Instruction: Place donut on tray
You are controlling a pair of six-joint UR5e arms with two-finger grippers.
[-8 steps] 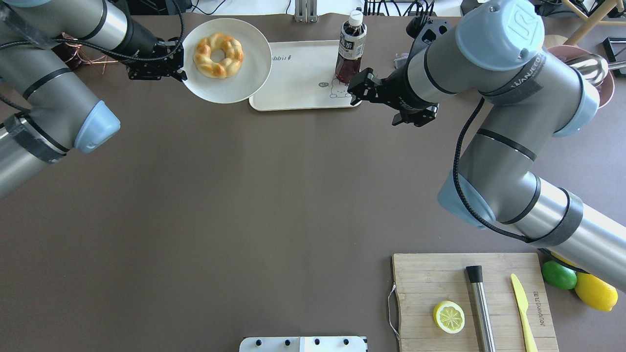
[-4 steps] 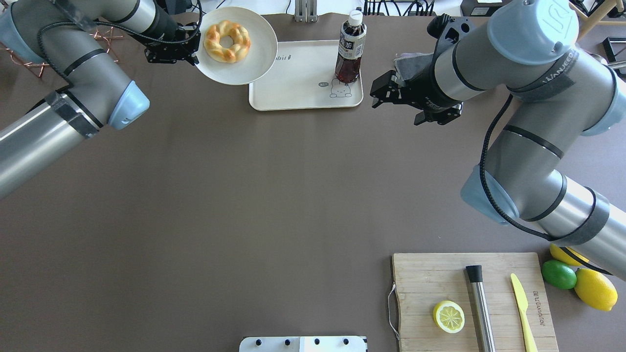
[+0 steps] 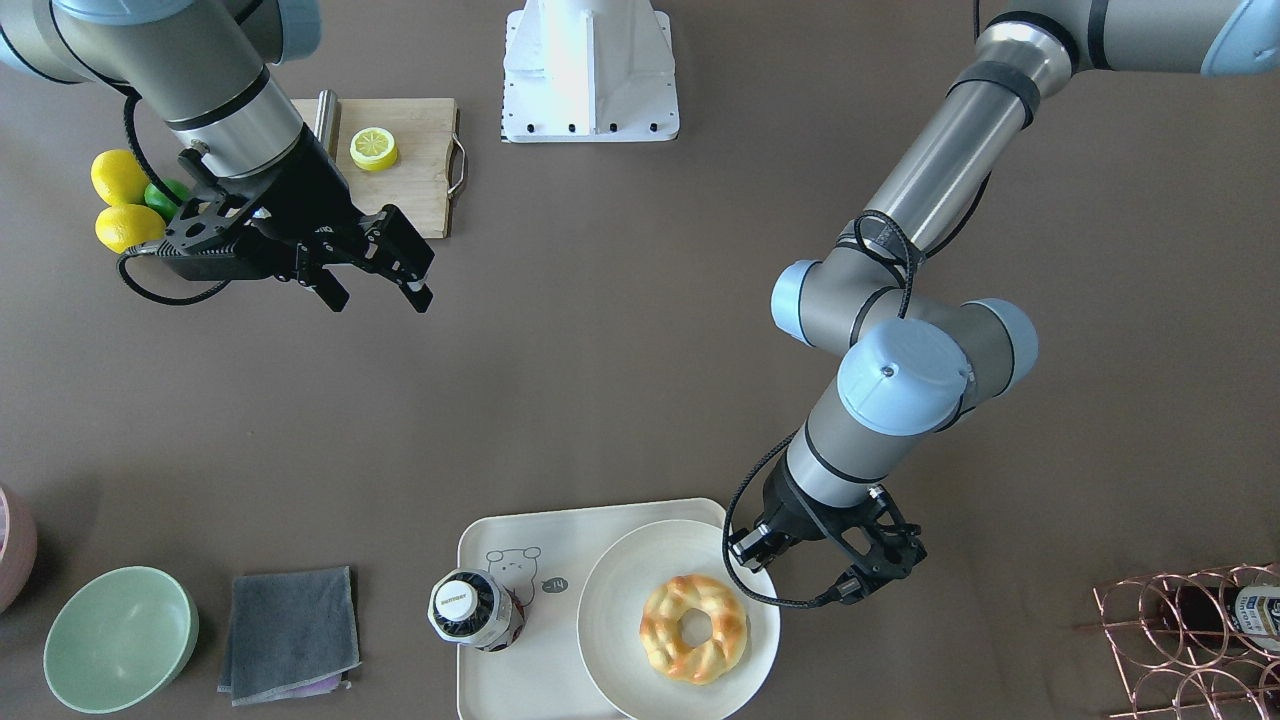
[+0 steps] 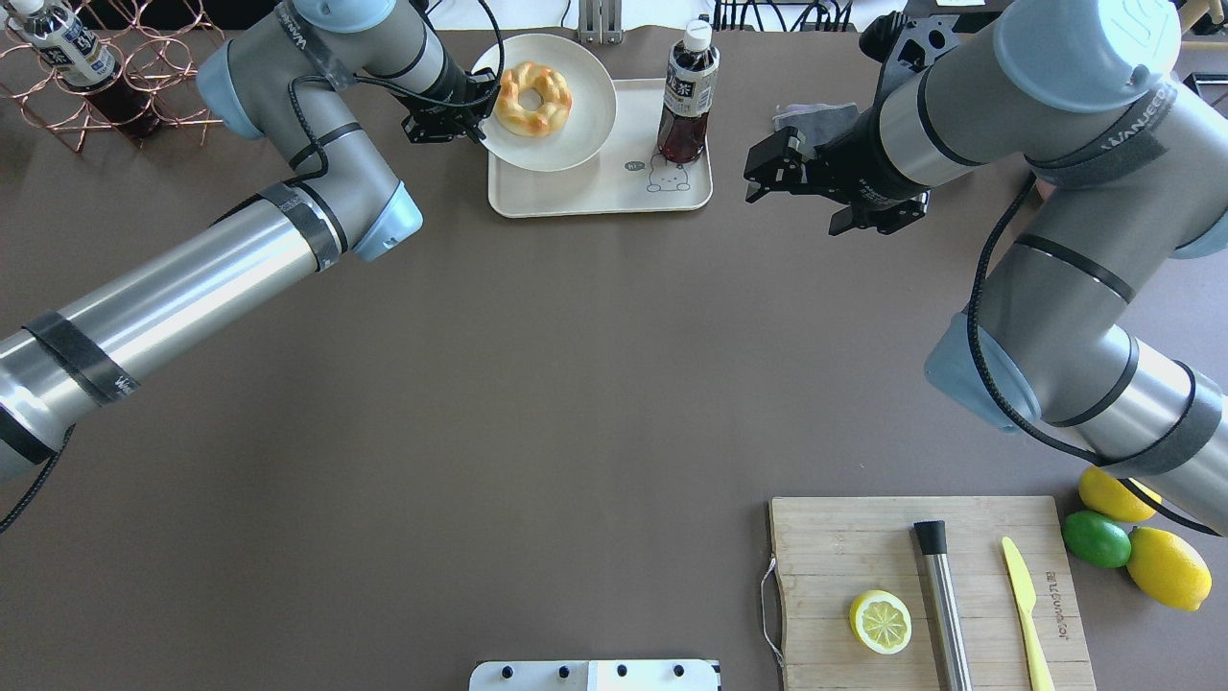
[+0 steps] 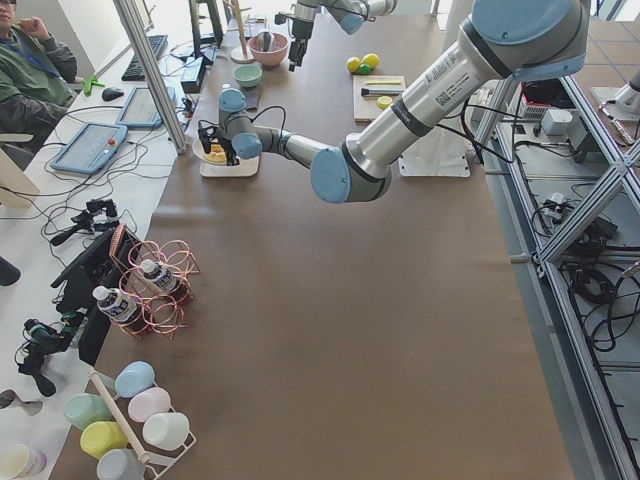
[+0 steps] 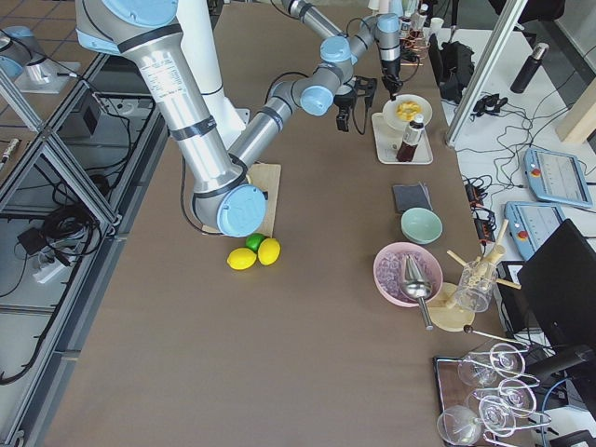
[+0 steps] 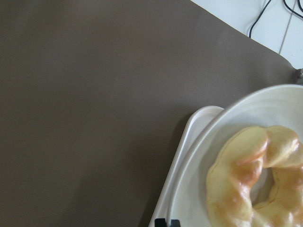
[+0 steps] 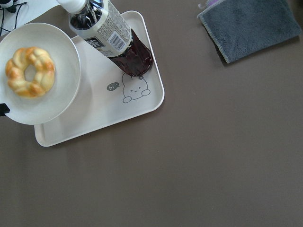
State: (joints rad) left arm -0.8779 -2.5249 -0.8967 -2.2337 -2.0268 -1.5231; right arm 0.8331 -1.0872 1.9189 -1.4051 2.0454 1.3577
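The donut [image 4: 534, 96], a golden braided ring, lies on a round white plate [image 4: 576, 134]. My left gripper [image 4: 472, 113] is shut on the plate's left rim and holds it over the left part of the cream tray [image 4: 600, 192]. In the front view the donut [image 3: 693, 628] and plate [image 3: 620, 600] overlap the tray [image 3: 500, 690] beside my left gripper [image 3: 762, 562]. The right wrist view shows the donut [image 8: 30, 72], the plate [image 8: 57, 101] casting a shadow, and the tray [image 8: 99, 123]. My right gripper [image 4: 767, 175] is open and empty, right of the tray.
A dark tea bottle [image 4: 686, 96] stands on the tray's right part by the bear drawing. A grey cloth [image 8: 253, 26] lies right of the tray. A wire rack [image 4: 115, 58] stands far left. A cutting board [image 4: 863, 537] with lemon slice [image 4: 881, 622], knife and fruit is near right.
My left arm has carried the plate with the donut to the right, from beside the tray to over its left part. My right gripper has drawn back to the right, away from the tray.
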